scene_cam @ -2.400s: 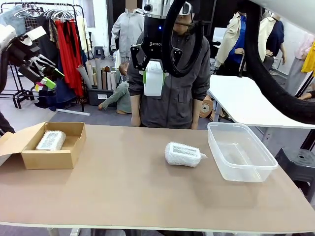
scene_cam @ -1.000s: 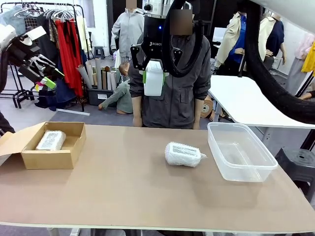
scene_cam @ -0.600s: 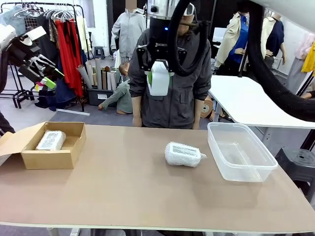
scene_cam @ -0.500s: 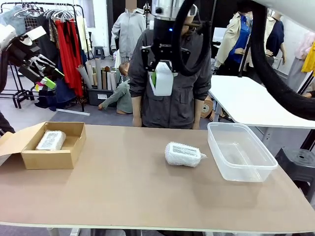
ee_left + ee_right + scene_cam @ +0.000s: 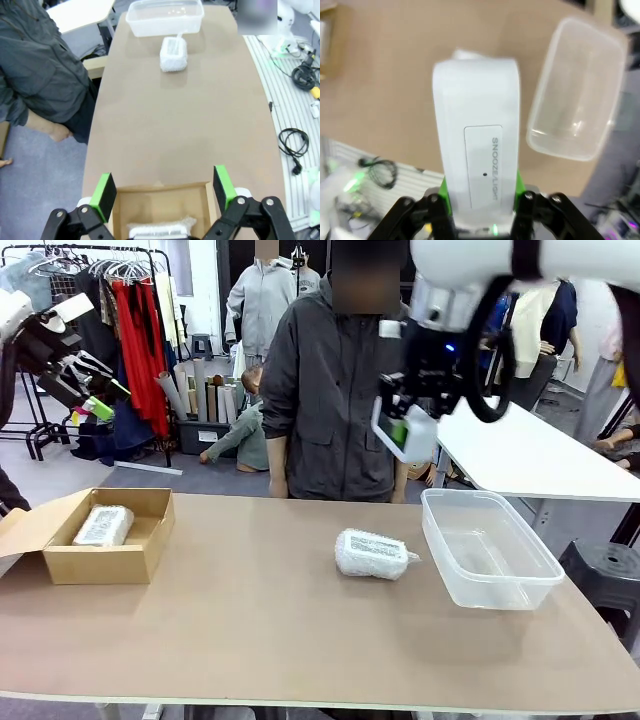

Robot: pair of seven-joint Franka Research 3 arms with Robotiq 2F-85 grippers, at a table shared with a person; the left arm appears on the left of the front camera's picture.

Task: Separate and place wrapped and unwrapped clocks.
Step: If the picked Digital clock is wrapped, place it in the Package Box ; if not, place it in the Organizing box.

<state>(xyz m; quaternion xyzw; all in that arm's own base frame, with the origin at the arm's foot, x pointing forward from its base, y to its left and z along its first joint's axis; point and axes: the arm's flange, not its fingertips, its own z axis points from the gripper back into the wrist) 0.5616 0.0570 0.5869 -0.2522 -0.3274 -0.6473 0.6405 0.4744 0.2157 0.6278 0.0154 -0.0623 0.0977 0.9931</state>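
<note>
1. Right tool [image 5: 408,432] grips the bare clock [image 5: 420,436] high over the worktop [image 5: 250,630], long axis upright.
2. The tub [image 5: 441,552] lies below it, slightly to the robot's right. The right arm is nearer.
3. Left tool [image 5: 164,189], wide open and empty, hangs over the box [image 5: 150,210] holding one wrapped clock [image 5: 103,525]. The loose wrapped clock [image 5: 372,553] lies mid-worktop.
4. The right wrist view shows the tub off beside the clock, while the front view shows the height.

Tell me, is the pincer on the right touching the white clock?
Touching. The right wrist view shows the white clock clamped between the green pads of the right pincer.
</note>
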